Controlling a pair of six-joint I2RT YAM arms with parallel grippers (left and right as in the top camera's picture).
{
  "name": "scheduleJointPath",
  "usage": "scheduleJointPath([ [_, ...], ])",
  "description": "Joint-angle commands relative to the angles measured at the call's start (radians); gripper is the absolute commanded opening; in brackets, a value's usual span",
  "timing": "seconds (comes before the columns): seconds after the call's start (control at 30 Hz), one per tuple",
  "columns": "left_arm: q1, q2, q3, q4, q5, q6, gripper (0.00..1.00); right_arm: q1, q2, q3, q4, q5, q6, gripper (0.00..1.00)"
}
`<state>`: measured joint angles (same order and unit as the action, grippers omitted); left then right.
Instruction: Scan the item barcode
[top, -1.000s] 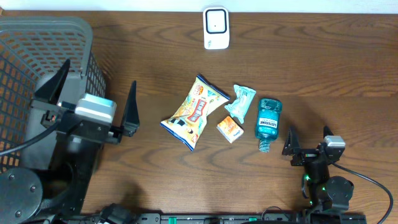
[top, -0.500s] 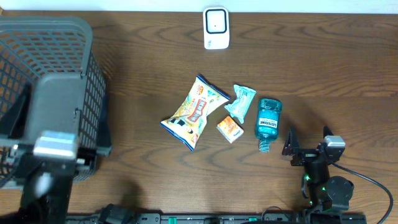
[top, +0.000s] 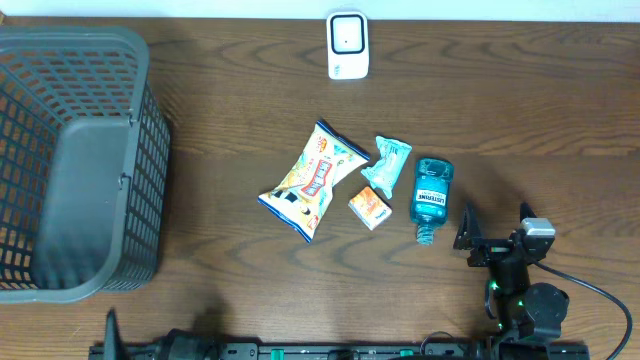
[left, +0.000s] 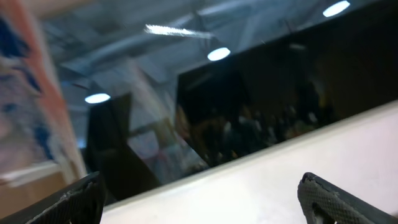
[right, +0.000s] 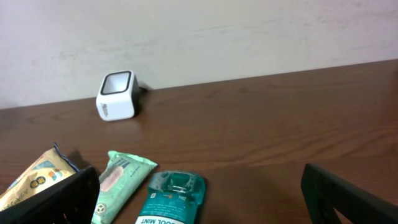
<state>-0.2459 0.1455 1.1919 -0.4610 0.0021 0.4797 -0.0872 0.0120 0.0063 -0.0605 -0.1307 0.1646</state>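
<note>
Counting across your table (top: 250, 110): one snack bag (top: 312, 180), one green packet (top: 386, 165), one orange box (top: 369, 208) and one mouthwash bottle (top: 431, 196) clustered mid-table, one scanner (top: 347, 45) at the far edge, one basket (top: 150, 180) left. Your left gripper (left: 199, 199) and right gripper (top: 495, 215) both gape wide, empty.

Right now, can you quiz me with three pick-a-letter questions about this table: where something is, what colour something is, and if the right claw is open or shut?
1. Where is the white scanner on the table?
A) far edge, alone
B) near edge
C) dead centre

2. What colour is the mouthwash bottle?
A) red
B) teal
C) yellow

3. How is the right gripper?
A) shut on the bottle
B) shut, empty
C) open, empty

Answers:
1 A, it stands at the far edge, apart from everything else.
2 B, its body is teal.
3 C, its fingers stand wide apart with nothing between them.
</note>
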Motion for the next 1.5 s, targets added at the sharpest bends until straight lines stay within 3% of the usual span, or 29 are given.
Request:
scheduleJointPath([
  [0.0,0.043,-0.064,-0.044,0.006,0.017,0.013,0.98,0.004,-0.004,-0.001,-0.004,0.006,0.003,0.99],
  [0.4,0.143,-0.129,-0.243,0.019,0.016,0.013,0.98,0.004,-0.004,-0.001,-0.002,0.0,0.011,0.99],
  [0.53,0.143,-0.121,-0.293,0.109,0.012,0.014,0.98,0.004,-0.004,-0.001,0.01,-0.142,0.203,0.99],
  [0.7,0.143,-0.097,-0.313,0.319,0.013,0.013,0.98,0.004,-0.005,-0.001,0.023,-0.533,0.498,0.99],
  [0.8,0.143,-0.083,-0.313,0.383,0.013,0.004,0.98,0.004,-0.004,-0.001,-0.005,-0.718,0.583,0.99],
  [0.93,0.143,-0.053,-0.313,0.46,-0.008,-0.168,0.98,0.004,-0.004,-0.001,0.002,-0.848,0.592,0.99],
  [1.03,0.143,-0.019,-0.313,0.528,-0.13,-0.344,0.98,0.004,-0.004,-0.001,0.02,-0.917,0.598,0.99],
  [1.13,0.143,0.015,-0.313,0.581,-0.25,-0.441,0.98,0.004,-0.004,-0.001,0.02,-0.949,0.605,0.99],
  [1.47,0.143,0.029,-0.31,0.609,-0.258,-0.452,0.98,0.004,-0.003,0.068,0.034,-0.974,0.64,0.99],
])
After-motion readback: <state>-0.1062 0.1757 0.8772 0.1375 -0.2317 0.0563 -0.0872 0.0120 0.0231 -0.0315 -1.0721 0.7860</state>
